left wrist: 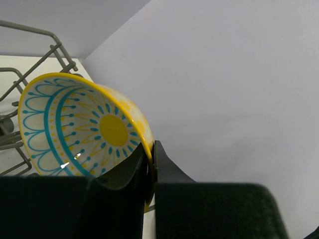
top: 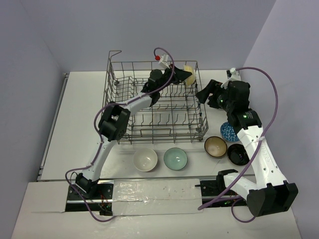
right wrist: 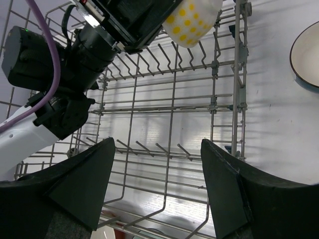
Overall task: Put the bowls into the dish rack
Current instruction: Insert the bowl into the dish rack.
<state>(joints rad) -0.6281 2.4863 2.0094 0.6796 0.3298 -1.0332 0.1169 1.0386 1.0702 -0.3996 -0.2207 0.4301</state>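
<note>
dish rack (top: 134, 62): on worktop (top: 75, 114)
held bowl (top: 189, 75): in left pincer (top: 182, 74); over dish rack's far right corner
first bowl (top: 145, 160), second bowl (top: 175, 159): side by side; before dish rack's near edge
third bowl (top: 215, 147), fourth bowl (top: 238, 154), fifth bowl (top: 228, 132): clustered off dish rack's near right corner

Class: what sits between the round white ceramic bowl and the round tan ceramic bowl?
A round pale green ceramic bowl, in the top external view, apart from both.
</note>
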